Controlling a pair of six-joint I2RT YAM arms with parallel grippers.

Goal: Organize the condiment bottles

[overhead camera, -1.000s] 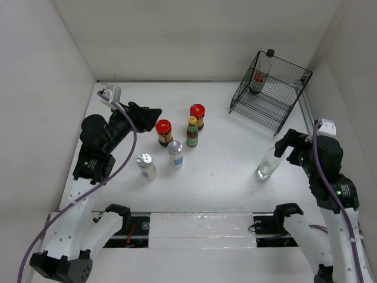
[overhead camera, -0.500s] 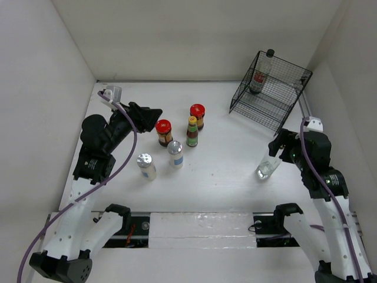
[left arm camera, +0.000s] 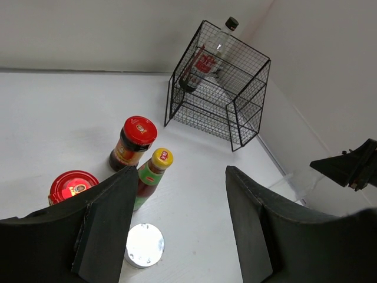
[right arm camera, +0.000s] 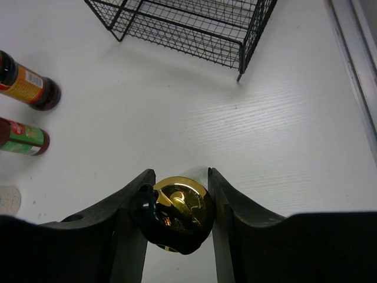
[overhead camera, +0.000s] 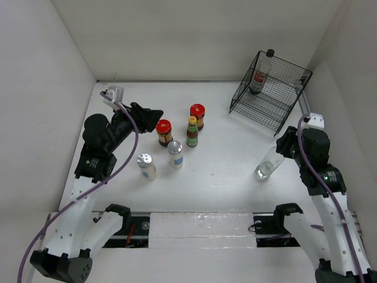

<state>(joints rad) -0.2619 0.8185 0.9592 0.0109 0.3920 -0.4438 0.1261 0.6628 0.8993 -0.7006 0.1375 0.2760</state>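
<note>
At the bench's (overhead camera: 224,171) 10 o'clock the left end effector (overhead camera: 152,113) hangs spread wide and empty, just beside a red-lidded jar (overhead camera: 164,132). Toward 4 o'clock the right end effector (right arm camera: 180,174) is closed on the gold cap (right arm camera: 179,203) of the upright clear bottle (overhead camera: 266,168), though how firmly is hard to see. Held so high on a smooth cap, the bottle could swing or slip loose, or clip the wire rack (overhead camera: 277,100) at 1 o'clock.

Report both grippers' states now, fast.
Left gripper: open, holding nothing.
Right gripper: shut on the clear bottle with gold cap.
</note>
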